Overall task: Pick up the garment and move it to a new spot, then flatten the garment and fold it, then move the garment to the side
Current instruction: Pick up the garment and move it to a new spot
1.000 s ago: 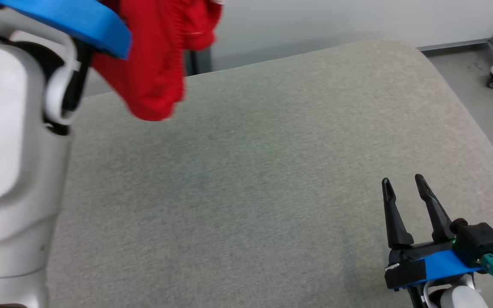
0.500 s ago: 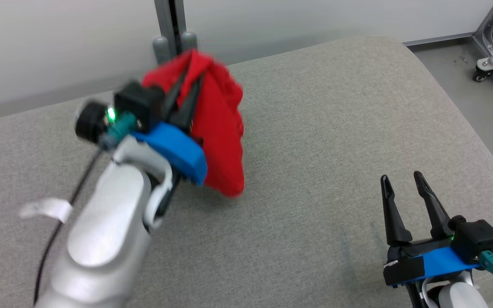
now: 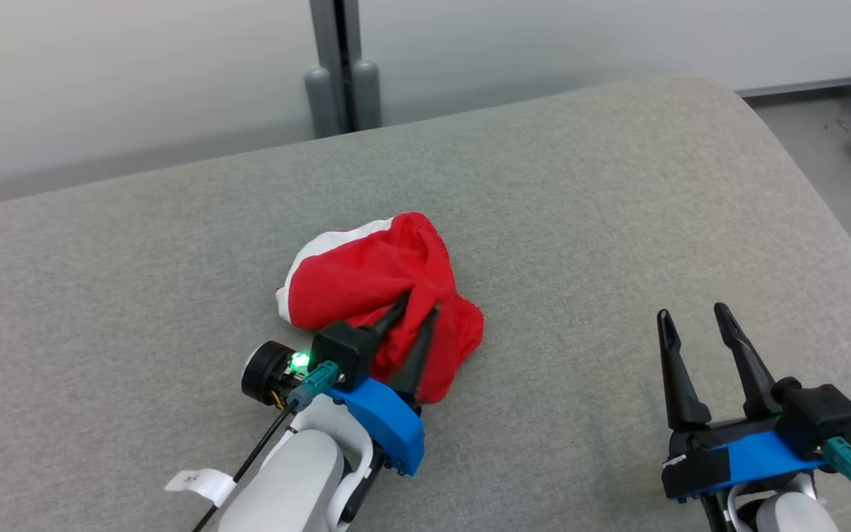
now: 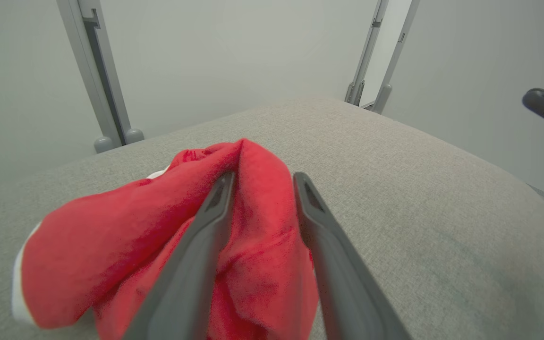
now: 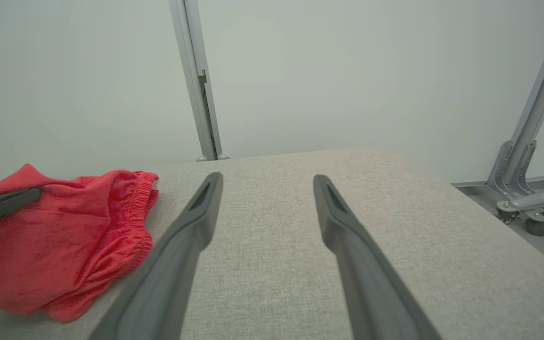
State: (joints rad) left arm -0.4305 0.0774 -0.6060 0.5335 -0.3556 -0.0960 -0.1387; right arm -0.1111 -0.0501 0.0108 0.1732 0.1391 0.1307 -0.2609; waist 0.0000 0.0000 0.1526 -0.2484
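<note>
garment (image 3: 366,277): 1 | left end effector (image 3: 418,307): 1 | right end effector (image 3: 693,312): 1

Reads as soft, slightly fuzzy red cloth in the garment (image 3: 374,277), with a white cloth edge band. Shows coarse grey woven fabric, matt, over the counter (image 3: 580,222). Looks matt and smooth, like dark plastic, on the left gripper (image 3: 418,307) and right gripper (image 3: 693,310). Passes for smooth grey metal in the post (image 3: 335,52).

There's the left gripper (image 4: 263,179) low over the grey worktop (image 4: 418,189), fingers (image 4: 196,264) slightly parted, a ridge of the crumpled red garment (image 4: 111,236) between them.
</note>
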